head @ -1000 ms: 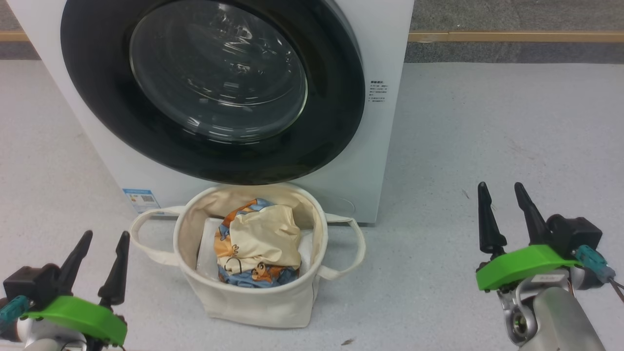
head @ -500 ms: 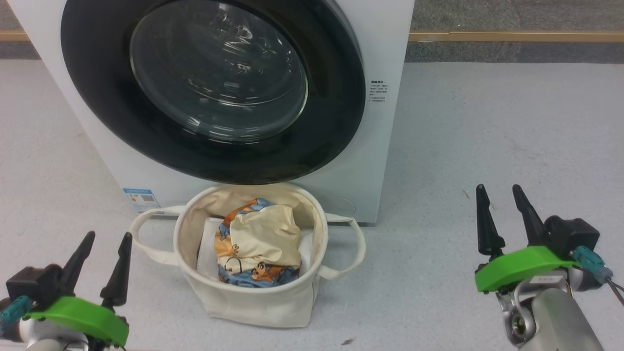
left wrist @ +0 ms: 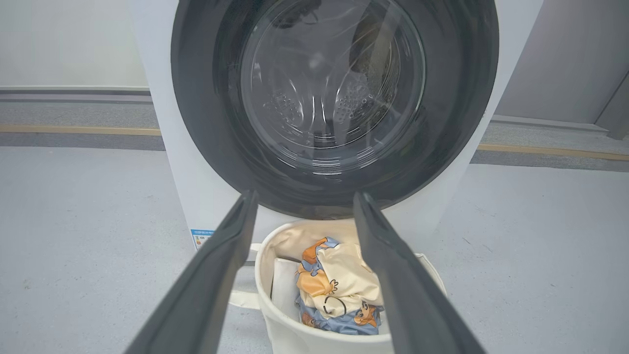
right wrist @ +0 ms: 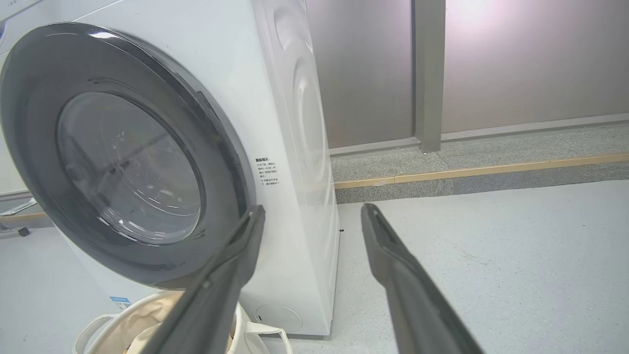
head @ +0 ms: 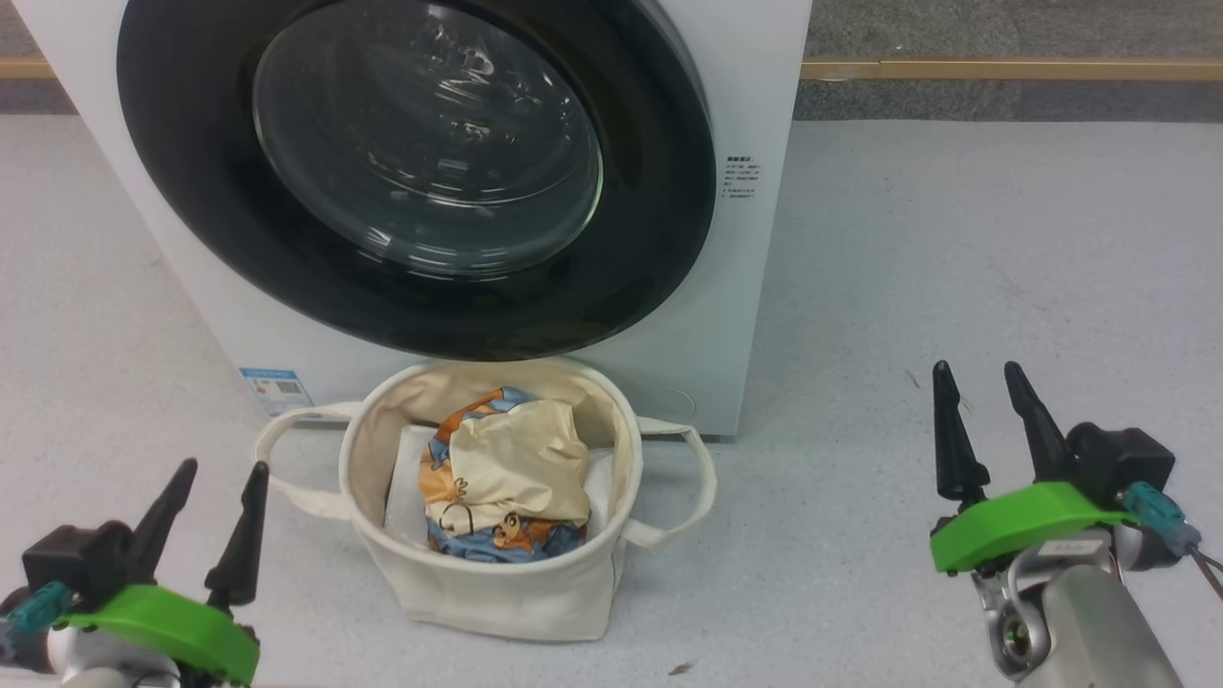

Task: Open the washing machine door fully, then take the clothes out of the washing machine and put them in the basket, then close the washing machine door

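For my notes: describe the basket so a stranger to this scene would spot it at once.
Start at the white washing machine with its black-rimmed round door shut. On the floor right before it, below the door, stands the basket: a small round cream canvas tub with a looped handle each side. It alone holds the clothes, blue with orange prints and cream-yellow.

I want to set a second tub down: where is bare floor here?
Bare floor lies right of the washing machine, ahead of the right gripper, and left of the basket. Crowded: the basket sits close under the washing machine door.
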`<state>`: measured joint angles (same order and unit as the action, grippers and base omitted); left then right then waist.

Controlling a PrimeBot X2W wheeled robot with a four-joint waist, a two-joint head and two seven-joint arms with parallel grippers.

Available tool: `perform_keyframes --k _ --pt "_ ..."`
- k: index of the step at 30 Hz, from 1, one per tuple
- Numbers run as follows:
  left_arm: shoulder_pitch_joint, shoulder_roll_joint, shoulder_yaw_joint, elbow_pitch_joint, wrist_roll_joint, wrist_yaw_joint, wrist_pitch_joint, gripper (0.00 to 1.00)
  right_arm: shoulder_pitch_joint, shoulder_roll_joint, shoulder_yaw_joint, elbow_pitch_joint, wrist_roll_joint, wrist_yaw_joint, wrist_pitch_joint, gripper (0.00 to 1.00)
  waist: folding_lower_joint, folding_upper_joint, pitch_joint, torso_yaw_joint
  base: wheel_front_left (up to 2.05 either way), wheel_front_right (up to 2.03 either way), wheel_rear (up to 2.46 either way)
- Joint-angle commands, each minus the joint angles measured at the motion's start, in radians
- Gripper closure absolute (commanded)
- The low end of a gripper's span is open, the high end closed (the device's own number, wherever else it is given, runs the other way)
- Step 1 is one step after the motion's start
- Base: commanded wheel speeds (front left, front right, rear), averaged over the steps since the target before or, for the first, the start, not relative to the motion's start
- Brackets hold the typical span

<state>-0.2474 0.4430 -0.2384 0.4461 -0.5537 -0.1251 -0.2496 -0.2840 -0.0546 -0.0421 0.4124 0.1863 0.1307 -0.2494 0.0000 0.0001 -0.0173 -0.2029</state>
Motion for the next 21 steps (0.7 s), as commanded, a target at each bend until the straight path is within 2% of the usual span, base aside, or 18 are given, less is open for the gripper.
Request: perform_keyframes --k 1,2,7,14,18,21 --pt "-0.049 0.045 0.038 -0.024 -0.008 -0.006 -0.012 0.00 -0.026 0.004 0.025 -0.032 0.002 0.000 -0.012 0.00 0.0000 -0.0001 0.000 0.001 0.00 0.00 0.00" --pt "0.000 0.000 -0.005 0.000 -0.005 0.000 0.000 1.00 0.000 0.000 0.000 0.001 0.001 0.000 0.001 1.00 0.0000 -0.0001 0.000 0.001 0.00 0.00 0.00" --pt "0.073 -0.067 -0.040 0.064 -0.004 0.002 0.003 1.00 0.073 0.007 0.000 0.087 0.000 0.000 0.003 1.00 0.0000 -0.0001 0.000 0.001 0.00 0.00 0.00" --pt "0.078 -0.085 -0.017 0.047 -0.063 0.001 0.024 1.00 0.077 0.006 -0.007 0.075 0.079 0.000 0.026 1.00 0.0024 -0.0001 -0.001 0.012 0.00 0.00 0.00" --pt "0.080 -0.095 -0.005 0.040 -0.096 0.001 0.035 1.00 0.082 0.006 -0.008 0.066 0.125 0.000 0.036 1.00 0.0002 -0.0001 0.001 0.019 0.00 0.00 0.00" --pt "0.081 -0.103 0.005 0.034 -0.122 0.001 0.044 1.00 0.084 0.006 -0.009 0.059 0.159 0.000 0.044 1.00 0.0001 -0.0001 0.002 0.023 0.00 0.00 0.00"
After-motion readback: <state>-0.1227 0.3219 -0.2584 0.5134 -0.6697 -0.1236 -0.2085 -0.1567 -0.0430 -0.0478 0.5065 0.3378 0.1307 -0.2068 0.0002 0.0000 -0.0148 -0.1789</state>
